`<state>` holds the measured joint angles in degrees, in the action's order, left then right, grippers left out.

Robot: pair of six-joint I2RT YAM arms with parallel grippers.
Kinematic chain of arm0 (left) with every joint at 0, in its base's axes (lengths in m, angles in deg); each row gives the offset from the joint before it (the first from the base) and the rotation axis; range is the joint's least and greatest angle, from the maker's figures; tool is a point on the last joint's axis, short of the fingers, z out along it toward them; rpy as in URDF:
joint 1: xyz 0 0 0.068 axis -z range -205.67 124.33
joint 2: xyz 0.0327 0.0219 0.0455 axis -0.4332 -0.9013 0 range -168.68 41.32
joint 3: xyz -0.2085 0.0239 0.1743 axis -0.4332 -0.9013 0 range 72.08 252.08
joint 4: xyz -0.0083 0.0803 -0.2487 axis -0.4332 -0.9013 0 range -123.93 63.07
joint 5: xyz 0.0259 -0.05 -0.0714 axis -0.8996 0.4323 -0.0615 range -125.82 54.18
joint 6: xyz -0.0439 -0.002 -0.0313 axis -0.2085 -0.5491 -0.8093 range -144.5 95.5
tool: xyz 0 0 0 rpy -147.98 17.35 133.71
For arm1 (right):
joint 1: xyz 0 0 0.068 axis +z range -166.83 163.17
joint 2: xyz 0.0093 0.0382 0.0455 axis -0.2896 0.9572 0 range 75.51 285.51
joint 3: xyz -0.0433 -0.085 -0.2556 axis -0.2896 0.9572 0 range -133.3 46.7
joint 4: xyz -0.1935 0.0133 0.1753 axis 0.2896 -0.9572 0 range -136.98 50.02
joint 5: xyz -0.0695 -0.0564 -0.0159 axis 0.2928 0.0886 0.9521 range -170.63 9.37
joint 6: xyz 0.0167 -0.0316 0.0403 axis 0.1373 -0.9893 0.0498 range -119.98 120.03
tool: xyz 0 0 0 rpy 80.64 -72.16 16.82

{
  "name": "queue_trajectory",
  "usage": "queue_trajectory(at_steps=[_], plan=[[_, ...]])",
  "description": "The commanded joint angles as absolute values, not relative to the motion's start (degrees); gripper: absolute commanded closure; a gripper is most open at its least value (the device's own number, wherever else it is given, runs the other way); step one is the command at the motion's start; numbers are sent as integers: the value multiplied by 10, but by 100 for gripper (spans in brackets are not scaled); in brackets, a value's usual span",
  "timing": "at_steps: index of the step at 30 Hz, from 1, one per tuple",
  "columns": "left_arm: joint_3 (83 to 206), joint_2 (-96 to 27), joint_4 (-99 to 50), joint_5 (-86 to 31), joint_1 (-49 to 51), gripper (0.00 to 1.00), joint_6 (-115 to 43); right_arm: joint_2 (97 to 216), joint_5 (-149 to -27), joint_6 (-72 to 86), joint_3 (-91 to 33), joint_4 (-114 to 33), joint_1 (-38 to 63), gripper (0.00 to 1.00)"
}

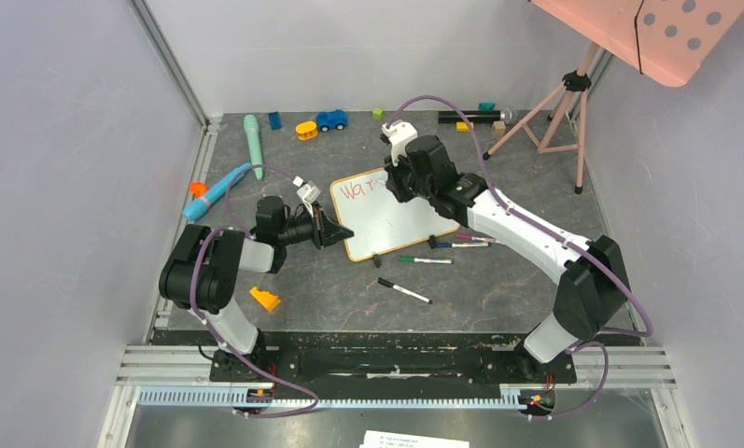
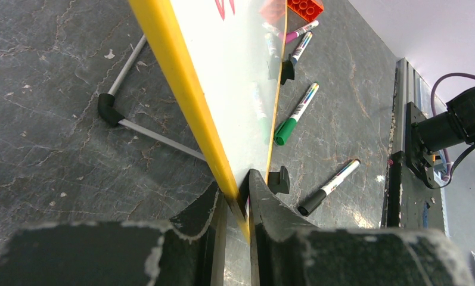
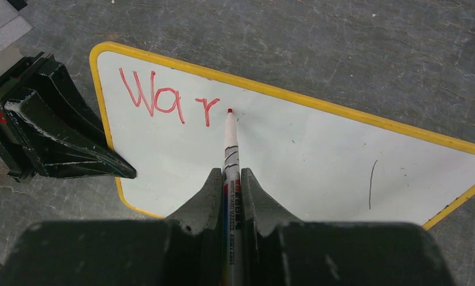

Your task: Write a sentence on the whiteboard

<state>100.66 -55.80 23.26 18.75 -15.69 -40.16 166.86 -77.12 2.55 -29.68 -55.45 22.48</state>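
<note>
Grey worktop (image 1: pixel 349 299): carrying the whiteboard (image 1: pixel 400 224), standing tilted at centre.
Left pincer (image 2: pixel 238 185): gripping the whiteboard's left edge.
Right pincer (image 3: pixel 229 176): clenching a red marker (image 3: pixel 230 143), tip meeting the whiteboard.
Sentence (image 3: pixel 163 98): showing only "War", upper left, beside the tip.

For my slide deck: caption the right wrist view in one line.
Right fingers grip a red marker, tip on the whiteboard beside red letters "War", while left fingers pinch its edge.
</note>
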Motion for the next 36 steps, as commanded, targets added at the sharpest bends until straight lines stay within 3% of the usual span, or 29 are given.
queue_trajectory(at_steps=[1, 13, 36], plan=[[1016, -560, 236, 151, -160, 92, -370, 1659, -754, 26, -286, -547, 225, 100], [1016, -560, 236, 150, -160, 92, -370, 1641, -756, 24, -254, -547, 225, 100], [1016, -560, 235, 149, -160, 92, -370, 1681, -735, 13, -335, -560, 224, 100]])
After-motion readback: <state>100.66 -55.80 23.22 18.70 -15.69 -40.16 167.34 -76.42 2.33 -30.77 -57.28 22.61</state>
